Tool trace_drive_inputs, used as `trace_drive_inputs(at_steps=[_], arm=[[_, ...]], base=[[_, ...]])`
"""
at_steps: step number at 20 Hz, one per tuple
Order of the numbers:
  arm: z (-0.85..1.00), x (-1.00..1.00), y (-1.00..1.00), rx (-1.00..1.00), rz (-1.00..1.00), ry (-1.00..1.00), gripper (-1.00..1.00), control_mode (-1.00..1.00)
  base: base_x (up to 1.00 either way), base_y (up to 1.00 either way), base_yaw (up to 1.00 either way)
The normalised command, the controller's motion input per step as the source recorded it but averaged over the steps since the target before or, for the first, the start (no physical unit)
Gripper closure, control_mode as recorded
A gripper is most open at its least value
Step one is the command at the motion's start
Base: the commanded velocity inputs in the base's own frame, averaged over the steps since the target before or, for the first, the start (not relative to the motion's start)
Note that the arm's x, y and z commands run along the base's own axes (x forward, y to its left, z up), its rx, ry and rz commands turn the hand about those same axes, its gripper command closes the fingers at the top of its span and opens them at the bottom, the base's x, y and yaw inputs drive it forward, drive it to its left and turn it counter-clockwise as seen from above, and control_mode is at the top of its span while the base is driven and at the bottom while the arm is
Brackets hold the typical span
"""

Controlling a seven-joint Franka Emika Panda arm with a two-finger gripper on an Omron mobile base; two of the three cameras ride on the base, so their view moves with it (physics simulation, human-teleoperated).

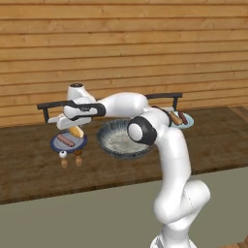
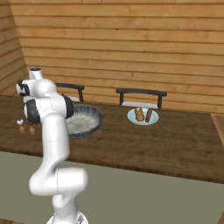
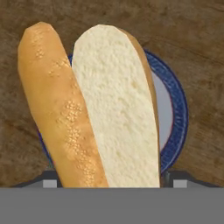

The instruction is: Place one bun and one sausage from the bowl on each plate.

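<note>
- The white arm's two-finger gripper hangs over the left small flat blue-rimmed plate on the dark wooden table, pointing down.
- Its jaws stand wide and grip a split golden-brown bun; in the hand view the bun's crusty half and pale crumb half spread like a V between the finger tips, covering most of the plate below.
- In the left base view the bun shows just under the hand, above the plate's far edge; whether it touches the plate cannot be told.
- A reddish-brown sausage lies on this left plate, beside the bun.
- The large round shallow bowl with a dark blue-grey patterned rim and pale speckled inside sits in the middle of the table, just right of the left plate; nothing shows inside it.
- A second pale blue plate stands well apart to the right, carrying another bun and another sausage side by side.
- Two small brown-bodied shakers stand near the front edge of the left plate.
- Two dark chair backs rise behind the table against the wooden plank wall.
</note>
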Motion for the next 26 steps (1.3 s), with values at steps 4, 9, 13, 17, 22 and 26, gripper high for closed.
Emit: trace_drive_inputs(at_steps=[4, 9, 13, 17, 22, 26], arm=[[-0.32, 0.16, 0.00, 0.00, 0.00, 0.00, 1.00, -1.00], [-0.26, 0.14, 0.04, 0.00, 0.00, -0.03, 1.00, -1.00], [-0.30, 0.18, 0.00, 0.00, 0.00, -0.07, 1.00, -1.00], [-0.22, 0.22, 0.02, 0.00, 0.00, -0.08, 1.00, -1.00], [-0.09, 0.30, 0.15, 0.00, 0.00, -0.04, 1.00, -1.00], [0.06, 0.24, 0.13, 0.00, 0.00, 0.00, 1.00, -1.00]], base=[[0.00, 0.00, 0.00], [0.00, 0.00, 0.00], [0.00, 0.00, 0.00], [0.00, 0.00, 0.00], [0.00, 0.00, 0.00], [0.00, 0.00, 0.00]])
